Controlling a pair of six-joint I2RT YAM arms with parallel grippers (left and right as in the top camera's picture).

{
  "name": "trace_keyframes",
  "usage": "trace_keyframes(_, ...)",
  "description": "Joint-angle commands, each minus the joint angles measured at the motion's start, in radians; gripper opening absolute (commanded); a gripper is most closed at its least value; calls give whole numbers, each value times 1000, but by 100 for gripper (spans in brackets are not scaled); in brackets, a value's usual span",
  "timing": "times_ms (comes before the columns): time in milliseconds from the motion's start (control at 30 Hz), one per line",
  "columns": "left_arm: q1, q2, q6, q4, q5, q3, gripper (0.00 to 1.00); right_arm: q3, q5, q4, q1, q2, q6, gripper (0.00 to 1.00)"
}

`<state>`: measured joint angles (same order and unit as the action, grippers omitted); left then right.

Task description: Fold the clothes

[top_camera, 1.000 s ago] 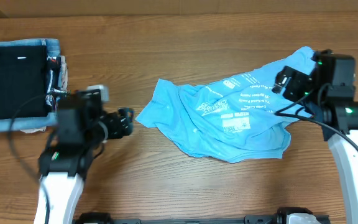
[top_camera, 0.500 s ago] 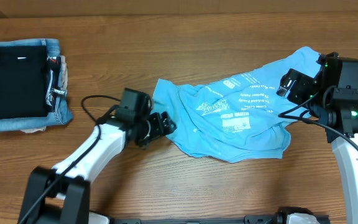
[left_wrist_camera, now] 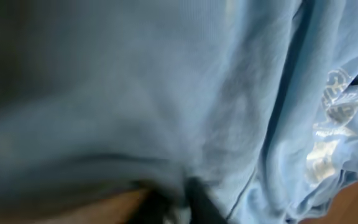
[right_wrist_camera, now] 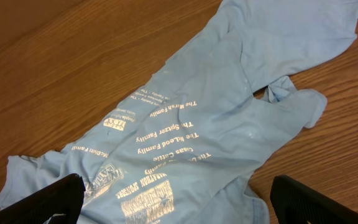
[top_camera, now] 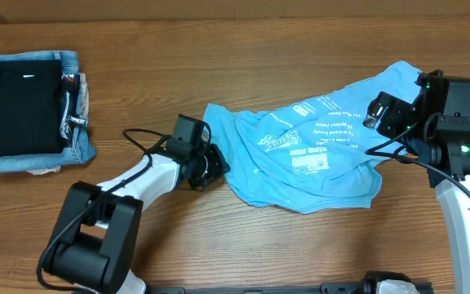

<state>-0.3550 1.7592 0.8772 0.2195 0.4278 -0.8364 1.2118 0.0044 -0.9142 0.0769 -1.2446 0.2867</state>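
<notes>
Left pincer (top_camera: pixel 215 165) advanced onto T-shirt (top_camera: pixel 300 155) edge, grip hidden, right pincer (right_wrist_camera: pixel 176 186) hovering above, spread wide, empty

I see T-shirt (top_camera: pixel 300 155) lying on tabletop (top_camera: pixel 219 65) ctr-right, my left fingers (top_camera: pixel 213 162) at its left edge, right fingers (top_camera: pixel 379 110) over its right end, folded stack (top_camera: pixel 23 106) far left rear, well apart from shirt

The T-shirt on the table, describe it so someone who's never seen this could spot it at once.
Look at the wooden table, right of centre. The T-shirt lies there crumpled and spread out. It is light blue with white lettering, unlike the neatly folded black and denim stack at the far left.
</notes>
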Motion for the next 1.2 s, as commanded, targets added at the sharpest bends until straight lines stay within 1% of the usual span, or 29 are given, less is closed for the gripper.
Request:
trace_keyframes(0, 8, -2, -62, -21, -29, -19, 4, 26, 17, 3, 3, 11, -7, 100)
trace_keyframes(67, 44, -29, -136, 12, -61, -63, 4, 26, 35, -2, 3, 11, -6, 100)
trace_keyframes(133, 90, -61, -212, 71, -129, -124, 4, 26, 44, -9, 3, 11, -6, 100)
trace_keyframes(200, 162, -92, -294, 134, -218, -214, 4, 26, 44, -12, 3, 11, -6, 100)
trace_keyframes(233, 200, -98, -319, 152, -238, -259, 4, 26, 44, -11, 3, 11, -6, 100)
trace_keyframes(300, 277, -99, -344, 169, -248, -355, 4, 26, 44, -11, 3, 11, -6, 100)
trace_keyframes(400, 386, -93, -346, 163, -248, -495, 4, 26, 44, -12, 3, 11, -6, 100)
trace_keyframes(433, 410, -90, -347, 157, -243, -532, 8, 26, 43, -13, 3, 11, -6, 100)
trace_keyframes(467, 427, -87, -346, 157, -243, -564, 38, 26, 43, -13, 3, 11, -6, 100)
trace_keyframes(500, 438, -84, -347, 161, -239, -592, 81, 26, 43, -13, 3, 11, -6, 100)
trace_keyframes(533, 444, -84, -347, 170, -228, -611, 100, 26, 43, -13, 3, 11, -6, 100)
trace_keyframes(633, 446, -84, -357, 246, -134, -627, 100, 26, 43, -12, 3, 11, -6, 100)
trace_keyframes(700, 433, -81, -358, 343, -84, -620, 100, 26, 44, -12, 3, 11, -6, 100)
trace_keyframes(800, 381, -73, -358, 494, -68, -593, 100, 26, 44, -12, 3, 11, -6, 100)
trace_keyframes(900, 294, -60, -357, 588, -59, -552, 100, 26, 44, -12, 3, 11, -6, 100)
trace_keyframes(967, 223, -59, -347, 591, -58, -507, 100, 26, 44, -12, 3, 11, -6, 100)
trace_keyframes(1067, 114, -57, -277, 549, -61, -433, 100, 26, 44, -12, 3, 11, -6, 100)
trace_keyframes(1133, 44, -45, -206, 504, -64, -389, 99, 26, 44, -13, 3, 11, -6, 100)
trace_keyframes(1167, 8, -35, -149, 476, -64, -365, 98, 26, 44, -15, 3, 11, -6, 100)
